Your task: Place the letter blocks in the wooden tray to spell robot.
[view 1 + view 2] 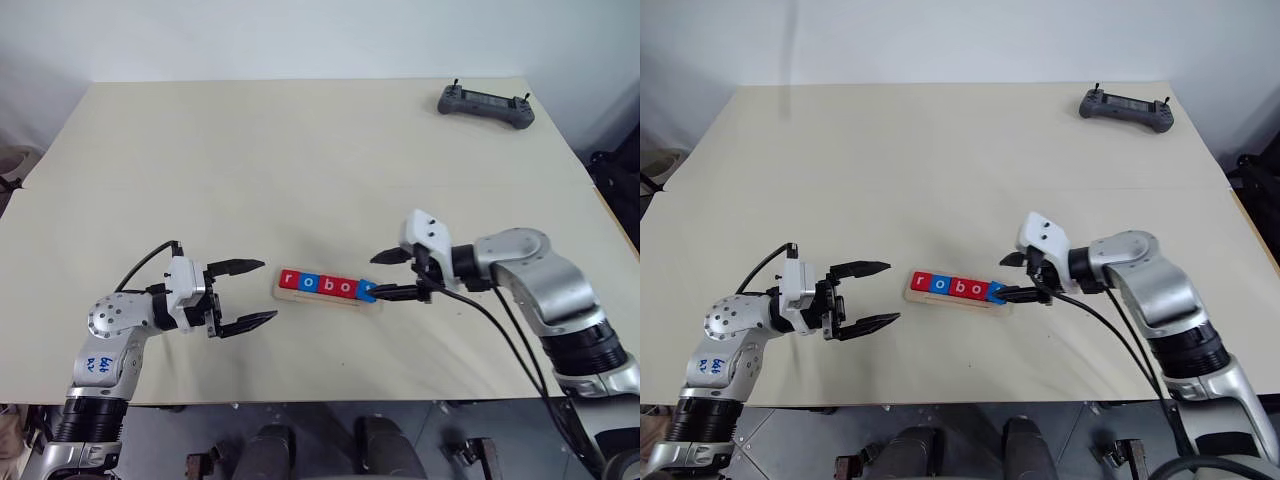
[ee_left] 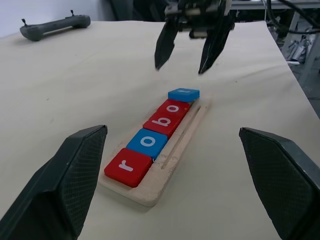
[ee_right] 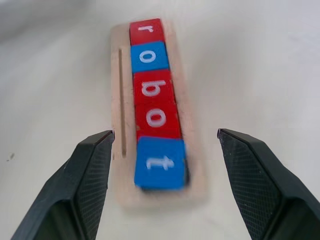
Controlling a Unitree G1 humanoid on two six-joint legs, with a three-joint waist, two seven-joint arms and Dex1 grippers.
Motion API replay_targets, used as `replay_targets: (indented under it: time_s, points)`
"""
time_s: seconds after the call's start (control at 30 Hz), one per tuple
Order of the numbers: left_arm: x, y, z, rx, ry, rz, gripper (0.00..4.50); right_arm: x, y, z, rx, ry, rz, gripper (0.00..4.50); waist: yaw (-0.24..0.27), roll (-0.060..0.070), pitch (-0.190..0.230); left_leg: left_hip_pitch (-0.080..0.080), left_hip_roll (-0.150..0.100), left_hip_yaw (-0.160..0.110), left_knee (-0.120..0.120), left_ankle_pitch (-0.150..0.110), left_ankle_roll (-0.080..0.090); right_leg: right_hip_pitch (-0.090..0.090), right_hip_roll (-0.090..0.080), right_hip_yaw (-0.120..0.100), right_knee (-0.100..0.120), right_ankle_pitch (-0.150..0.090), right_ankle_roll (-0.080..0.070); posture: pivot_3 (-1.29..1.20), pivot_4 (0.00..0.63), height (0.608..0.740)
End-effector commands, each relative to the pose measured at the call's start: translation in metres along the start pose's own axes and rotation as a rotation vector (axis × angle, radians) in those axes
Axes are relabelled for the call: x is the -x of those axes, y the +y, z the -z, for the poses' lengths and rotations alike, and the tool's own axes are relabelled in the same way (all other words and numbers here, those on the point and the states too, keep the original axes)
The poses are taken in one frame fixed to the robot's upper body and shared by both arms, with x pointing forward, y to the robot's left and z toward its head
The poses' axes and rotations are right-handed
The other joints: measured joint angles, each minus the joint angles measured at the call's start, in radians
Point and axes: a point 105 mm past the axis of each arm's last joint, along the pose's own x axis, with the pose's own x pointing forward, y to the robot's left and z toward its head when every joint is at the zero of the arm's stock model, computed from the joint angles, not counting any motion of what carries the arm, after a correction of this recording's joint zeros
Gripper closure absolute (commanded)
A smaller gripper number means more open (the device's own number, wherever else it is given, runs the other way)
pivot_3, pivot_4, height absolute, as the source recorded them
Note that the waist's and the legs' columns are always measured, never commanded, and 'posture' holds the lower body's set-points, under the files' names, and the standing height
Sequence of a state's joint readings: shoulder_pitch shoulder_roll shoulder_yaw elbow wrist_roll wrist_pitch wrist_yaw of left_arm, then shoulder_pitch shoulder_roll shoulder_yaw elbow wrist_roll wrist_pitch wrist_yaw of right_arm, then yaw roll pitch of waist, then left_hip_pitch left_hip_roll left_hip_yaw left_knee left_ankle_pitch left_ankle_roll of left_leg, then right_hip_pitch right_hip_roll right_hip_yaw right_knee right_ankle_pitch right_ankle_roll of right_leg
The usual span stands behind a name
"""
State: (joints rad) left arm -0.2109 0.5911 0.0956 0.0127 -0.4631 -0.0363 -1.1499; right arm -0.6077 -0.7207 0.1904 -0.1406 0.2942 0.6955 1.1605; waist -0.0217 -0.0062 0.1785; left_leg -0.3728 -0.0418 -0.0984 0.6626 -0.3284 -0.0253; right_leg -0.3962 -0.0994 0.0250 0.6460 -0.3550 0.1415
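Wooden tray [image 3: 197,185], five letter blocks [image 3: 152,90]

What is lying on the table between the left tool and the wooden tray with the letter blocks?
Nothing: bare beige table separates the open left tool from the pale wooden tray, shown in both eye views.

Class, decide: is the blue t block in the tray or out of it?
In: the blue t block sits on the wooden tray, last after r, o, b, o.

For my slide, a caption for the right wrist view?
Open right gripper above the wooden tray, blocks spelling robot.
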Motion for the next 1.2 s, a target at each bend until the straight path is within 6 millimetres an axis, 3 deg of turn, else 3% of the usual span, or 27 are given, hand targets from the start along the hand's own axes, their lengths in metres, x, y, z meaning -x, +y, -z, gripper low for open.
replay_targets:
  time_s: [0.03, 0.1, 0.33, 0.63, 0.77, 1.2]
  points:
    - [0.0, 0.0, -0.005, -0.032, -0.009, -0.001, 0.0, 0.014, 0.006, -0.001, 0.035, -0.023, 0.004, 1.42, 0.0, 0.0, 0.0, 0.0, 0.0, 0.0, 0.0, 0.0, 0.0, 0.0, 0.0, 0.0, 0.0, 0.0, 0.0, 0.0, 0.15, 0.74]
    - [-0.002, 0.0, -0.004, -0.027, -0.009, 0.001, 0.0, 0.016, 0.008, 0.002, 0.031, -0.018, 0.01, 1.91, 0.0, 0.0, 0.0, 0.0, 0.0, 0.0, 0.0, 0.0, 0.0, 0.0, 0.0, 0.0, 0.0, 0.0, 0.0, 0.0, 0.15, 0.74]
    - [-0.006, 0.001, -0.004, -0.029, -0.015, 0.015, 0.0, -0.001, 0.014, -0.008, 0.045, -0.035, -0.006, 4.42, -0.005, 0.0, 0.0, 0.0, 0.001, 0.0, 0.0, 0.0, 0.0, -0.001, 0.001, 0.001, 0.001, 0.0, 0.0, 0.0, 0.15, 0.74]
    - [-0.005, 0.0, -0.004, -0.027, -0.013, 0.015, 0.0, -0.028, 0.018, -0.019, 0.027, -0.047, -0.009, 4.47, -0.004, 0.0, 0.0, 0.0, 0.0, 0.0, 0.0, 0.0, 0.0, -0.001, 0.0, 0.0, 0.0, 0.0, 0.0, 0.0, 0.15, 0.74]
    - [-0.005, 0.0, -0.004, -0.028, -0.015, 0.012, 0.0, -0.038, 0.019, -0.007, 0.008, 0.011, 0.0, 4.47, -0.004, 0.0, 0.0, 0.0, 0.0, 0.0, 0.0, 0.0, 0.0, -0.001, 0.0, 0.0, 0.0, 0.0, 0.0, 0.0, 0.15, 0.74]
    - [-0.005, 0.001, -0.006, -0.03, -0.014, 0.002, 0.0, -0.033, 0.018, 0.006, -0.007, 0.041, -0.022, 4.47, -0.004, 0.0, 0.0, 0.0, 0.0, 0.0, 0.0, 0.0, 0.0, -0.001, 0.0, 0.0, 0.0, 0.0, 0.0, 0.0, 0.15, 0.74]
